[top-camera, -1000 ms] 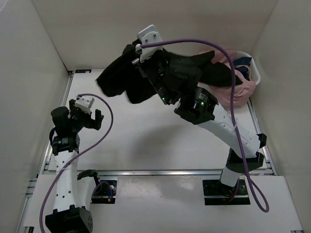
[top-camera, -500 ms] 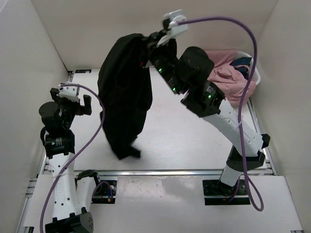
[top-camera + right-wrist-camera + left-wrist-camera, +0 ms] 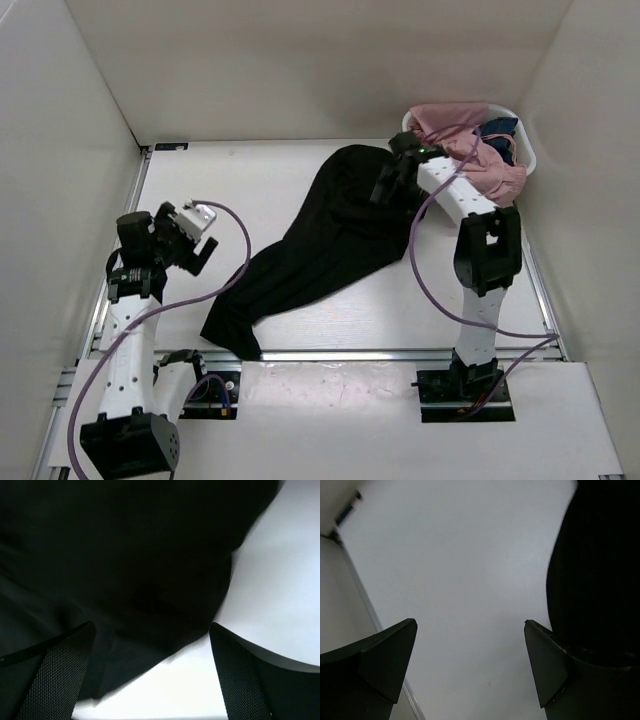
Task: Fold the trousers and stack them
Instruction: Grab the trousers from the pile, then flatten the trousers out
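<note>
The black trousers [image 3: 320, 240] lie in a long diagonal heap on the white table, from the back centre down to the front left. My right gripper [image 3: 384, 187] hovers open just over their far end, close to the cloth. The right wrist view shows the black trousers [image 3: 125, 555] under and ahead of the open gripper [image 3: 150, 672], with nothing between its fingers. My left gripper [image 3: 196, 246] stands open at the left, a short way from the trousers' lower end. In the left wrist view the gripper [image 3: 470, 665] frames bare table, with the trousers [image 3: 595, 570] at the right.
A white basket [image 3: 528, 155] at the back right corner holds a pink garment [image 3: 480, 170] and a small dark blue garment [image 3: 500, 130]. White walls close in the table on three sides. A metal rail [image 3: 350, 353] runs along the front edge. Purple cables trail from both wrists.
My right gripper had lifted the trousers high and hanging; it has come down toward the right and opened. The trousers now lie on the table. The left arm shifted slightly.
</note>
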{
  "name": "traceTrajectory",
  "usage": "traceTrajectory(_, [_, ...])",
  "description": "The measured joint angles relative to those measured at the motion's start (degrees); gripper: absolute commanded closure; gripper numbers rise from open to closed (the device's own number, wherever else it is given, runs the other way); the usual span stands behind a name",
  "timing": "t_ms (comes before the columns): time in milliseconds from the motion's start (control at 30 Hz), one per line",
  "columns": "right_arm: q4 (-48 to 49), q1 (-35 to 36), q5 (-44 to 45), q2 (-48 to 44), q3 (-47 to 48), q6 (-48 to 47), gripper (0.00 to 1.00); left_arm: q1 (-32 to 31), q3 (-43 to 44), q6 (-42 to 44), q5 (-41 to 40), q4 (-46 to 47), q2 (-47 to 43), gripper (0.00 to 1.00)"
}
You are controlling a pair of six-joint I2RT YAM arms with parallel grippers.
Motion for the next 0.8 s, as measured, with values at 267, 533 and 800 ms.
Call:
traceTrajectory(267, [0.11, 7.82, -1.42, -10.25, -6.40, -2.73, 0.01, -2.23, -2.16, 7.85, -0.83, -14.95, 9.25, 0.00])
traceTrajectory(533, [-0.55, 8.85, 3.69, 1.40, 10.69, -6.47, 0.01, -9.22, -4.61, 7.17, 5.86, -14.88, 14.56, 0.00])
traceTrajectory(800, [-2.60, 9.94, 6.62, 11.91, 14.19, -7.32, 0.01, -20.48, -9.90, 7.76, 3.28, -11.06, 23.85, 0.37])
